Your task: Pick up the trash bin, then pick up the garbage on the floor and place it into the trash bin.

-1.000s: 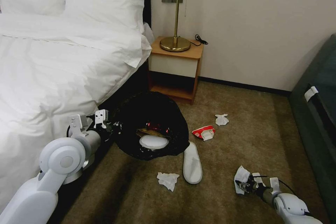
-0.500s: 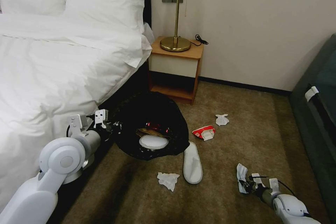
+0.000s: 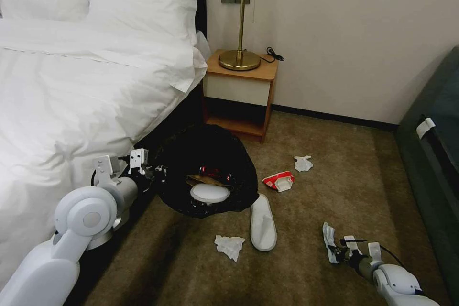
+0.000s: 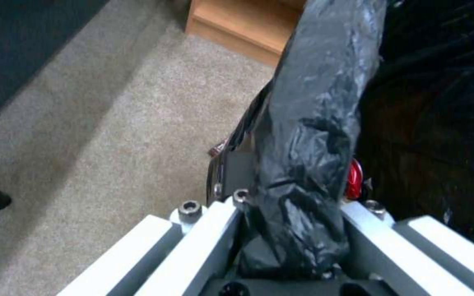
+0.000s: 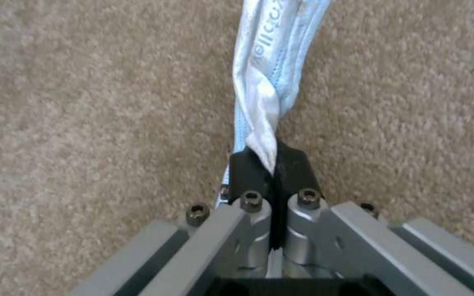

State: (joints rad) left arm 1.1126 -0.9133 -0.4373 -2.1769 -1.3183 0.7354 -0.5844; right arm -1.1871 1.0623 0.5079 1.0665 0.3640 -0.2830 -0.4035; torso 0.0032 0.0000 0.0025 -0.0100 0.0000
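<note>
We hold the trash bin (image 3: 205,172) by its bag rim w/ left gripper (image 4: 286,197) beside the bed (image 3: 71,81). Right gripper (image 5: 274,170) pinches a light-blue and white face mask right of bin; we should carry it level over the mouth before releasing.

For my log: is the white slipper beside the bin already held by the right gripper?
No, the slipper lies untouched.

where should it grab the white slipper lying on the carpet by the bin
Best at the slipper's open heel end, nearest the robot, coming from above. It lies flat, sole down, lengthwise away from the robot, so one finger can likely slide under the thin edge there. The right end effector already pinches a light-blue and white face mask.
</note>
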